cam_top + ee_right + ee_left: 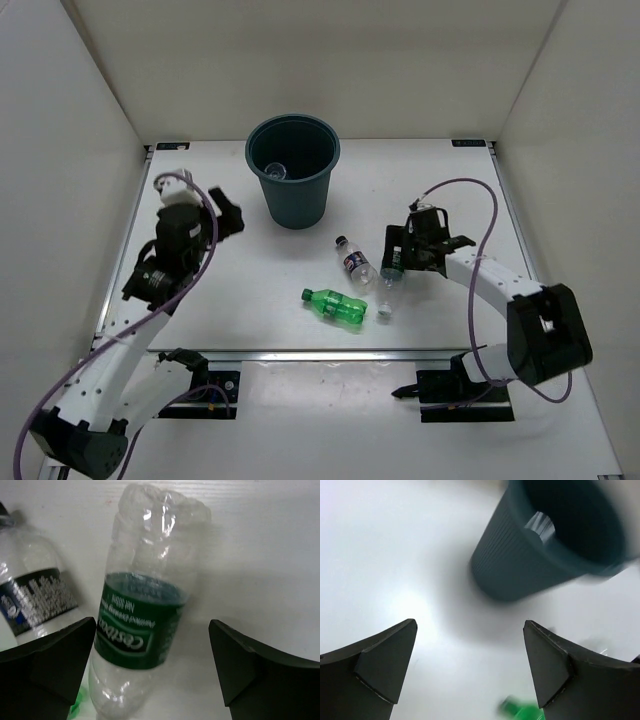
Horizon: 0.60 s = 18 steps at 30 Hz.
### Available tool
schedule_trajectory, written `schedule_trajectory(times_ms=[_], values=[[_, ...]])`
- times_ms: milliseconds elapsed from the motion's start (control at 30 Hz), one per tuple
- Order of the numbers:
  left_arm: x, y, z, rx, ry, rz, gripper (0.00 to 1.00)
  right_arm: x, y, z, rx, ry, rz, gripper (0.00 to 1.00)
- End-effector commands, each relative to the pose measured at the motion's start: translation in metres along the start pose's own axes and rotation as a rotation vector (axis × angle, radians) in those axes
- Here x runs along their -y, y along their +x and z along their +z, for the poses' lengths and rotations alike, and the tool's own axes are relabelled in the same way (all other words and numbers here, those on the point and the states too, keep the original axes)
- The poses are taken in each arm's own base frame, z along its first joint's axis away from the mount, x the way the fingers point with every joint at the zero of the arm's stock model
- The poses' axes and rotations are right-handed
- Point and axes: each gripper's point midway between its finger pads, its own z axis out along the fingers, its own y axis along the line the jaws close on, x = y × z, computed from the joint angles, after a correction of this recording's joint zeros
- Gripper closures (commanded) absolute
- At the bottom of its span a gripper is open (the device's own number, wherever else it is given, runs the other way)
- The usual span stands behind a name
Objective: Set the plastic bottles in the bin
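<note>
The dark teal bin (293, 190) stands at the back centre, and a clear bottle (275, 170) lies inside it. The left wrist view shows the bin (520, 565) with that bottle (540, 525) in it. On the table lie a clear bottle with a dark label (355, 262), an all-green bottle (335, 306) and a clear bottle with a green label (388, 290). My right gripper (152, 665) hangs open, its fingers either side of the green-label bottle (140, 620), with the dark-label bottle (35, 600) to its left. My left gripper (470, 665) is open and empty, left of the bin.
White walls enclose the table on three sides. A purple cable loops above the right arm (480, 280). The green bottle (520, 711) shows blurred at the bottom of the left wrist view.
</note>
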Motion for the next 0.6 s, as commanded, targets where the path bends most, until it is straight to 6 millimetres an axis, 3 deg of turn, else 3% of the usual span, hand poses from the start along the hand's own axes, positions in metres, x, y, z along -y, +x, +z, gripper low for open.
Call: schedule_trajectory(times_ms=[0, 33, 100, 167, 200, 300, 333, 400, 433, 500, 533, 567], values=[[-0.057, 0.086, -0.029, -0.259, -0.157, -0.006, 0.02, -0.005, -0.036, 0.017, 0.100, 0.060, 0.042, 0.07], [-0.064, 0.089, -0.039, -0.266, -0.172, -0.026, 0.01, -0.003, -0.029, 0.025, 0.078, 0.074, 0.039, 0.11], [-0.070, 0.094, -0.049, -0.273, -0.180, -0.052, 0.01, 0.000, -0.035, 0.030, 0.094, 0.103, 0.049, 0.24], [-0.070, 0.105, -0.056, -0.287, -0.154, -0.081, 0.01, 0.003, -0.045, 0.029, 0.113, 0.144, 0.044, 0.55], [-0.067, 0.107, -0.058, -0.290, -0.138, -0.089, 0.02, 0.002, -0.050, 0.028, 0.126, 0.150, 0.027, 0.66], [-0.067, 0.124, -0.060, -0.341, -0.124, -0.085, 0.01, -0.005, -0.091, 0.003, 0.236, 0.182, -0.047, 0.75], [-0.064, 0.126, -0.063, -0.354, -0.108, -0.075, 0.02, -0.007, -0.120, -0.014, 0.303, 0.198, -0.068, 0.77], [-0.067, 0.131, -0.063, -0.363, -0.115, -0.075, 0.01, -0.024, -0.162, -0.038, 0.399, 0.182, -0.126, 0.78], [-0.068, 0.138, -0.064, -0.383, -0.114, -0.062, 0.01, -0.042, -0.195, -0.059, 0.482, 0.148, -0.161, 0.78], [-0.070, 0.142, -0.064, -0.400, -0.111, -0.053, 0.02, -0.093, -0.249, -0.103, 0.650, 0.062, -0.242, 0.80], [-0.072, 0.146, -0.064, -0.413, -0.115, -0.051, 0.01, -0.107, -0.263, -0.107, 0.691, 0.049, -0.296, 0.82], [-0.072, 0.149, -0.065, -0.428, -0.111, -0.051, 0.01, -0.138, -0.280, -0.121, 0.747, -0.006, -0.323, 0.82]])
